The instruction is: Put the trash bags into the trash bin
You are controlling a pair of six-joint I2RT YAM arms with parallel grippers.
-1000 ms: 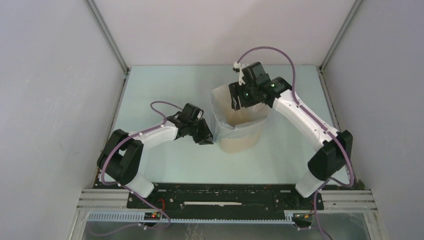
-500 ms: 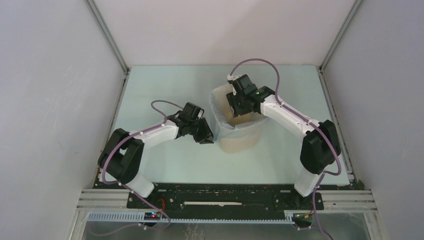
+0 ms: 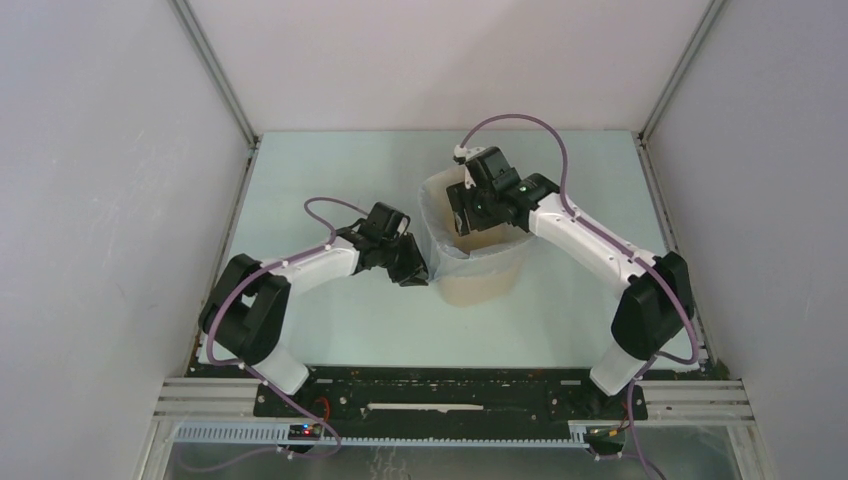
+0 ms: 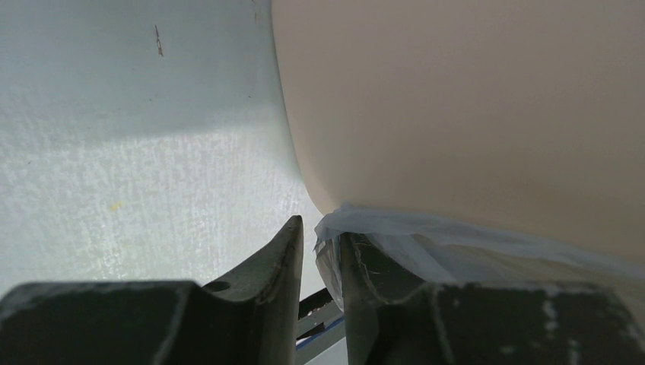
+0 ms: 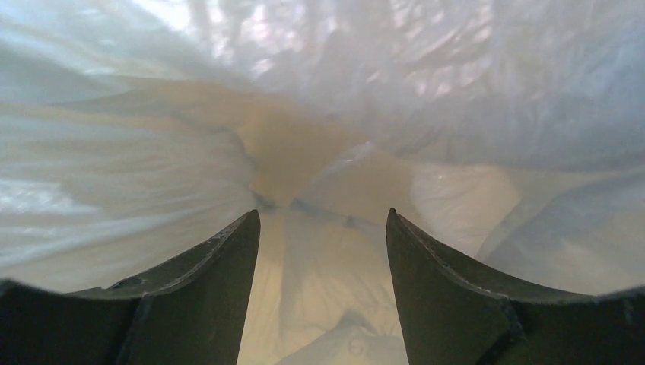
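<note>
Right pincer [image 5: 323, 220] has dropped into the bag [image 3: 449, 251] — bin [image 3: 482, 286] unmoved.

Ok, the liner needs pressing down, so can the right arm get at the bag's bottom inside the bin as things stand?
Probably yes. The right gripper hangs in the trash bin's open mouth, jaws apart, pointing down inside. Only loose trash bag film lies below it, with nothing solid in the way.

Lab test cell: plain grey enclosure walls [image 3: 100, 200], aluminium frame rails [image 3: 217, 75], pale tabletop [image 3: 330, 170], black mounting plate [image 3: 450, 393].
</note>
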